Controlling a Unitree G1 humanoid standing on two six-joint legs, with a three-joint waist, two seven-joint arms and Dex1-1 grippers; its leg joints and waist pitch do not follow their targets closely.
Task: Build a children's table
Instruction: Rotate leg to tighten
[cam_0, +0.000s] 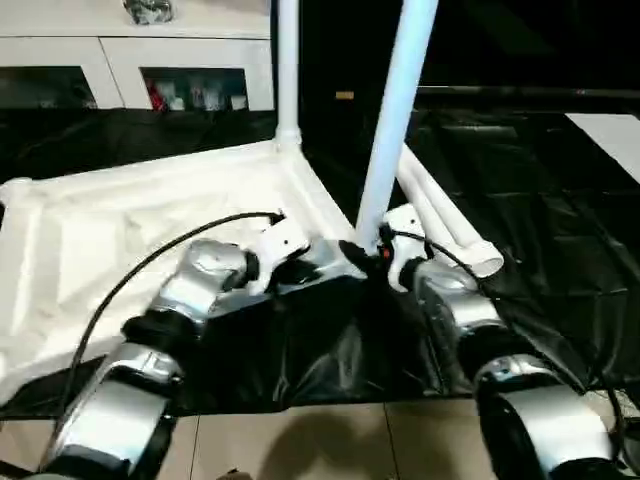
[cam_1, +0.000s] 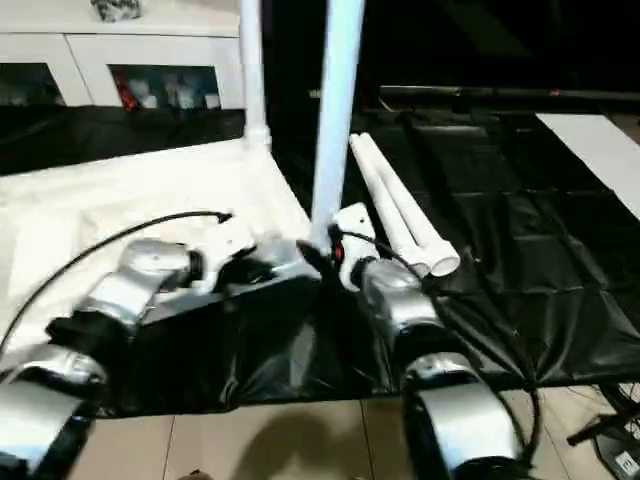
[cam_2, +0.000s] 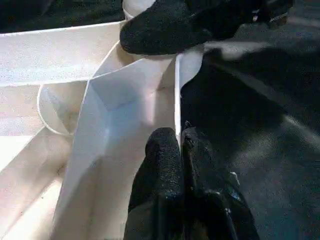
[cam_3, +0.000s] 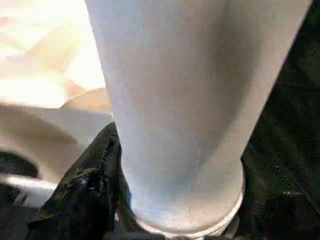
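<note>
The left gripper was pinched shut on the raised rim of the tabletop, one black finger on each side of the thin white wall, close to the near corner socket. The right gripper clasped a leg low down, just above that socket; in the right wrist view one black finger lay against the tube's side, and the tube's end sat in or at the socket's ring. That leg stood nearly upright, leaning slightly to the right toward its top.

The tabletop lay upside down on black sheeting, its hollow underside facing up and its rim standing around the edge. It took up the left half of the scene, with the near right corner between the two grippers.

Four legs could be counted. One was in the right gripper. A second leg stood upright in the far right corner socket. Two spare legs lay side by side, touching, on the sheeting just right of the tabletop, their near ends beside the right forearm.

Behind, a white cabinet with glass doors stood along the far left.
</note>
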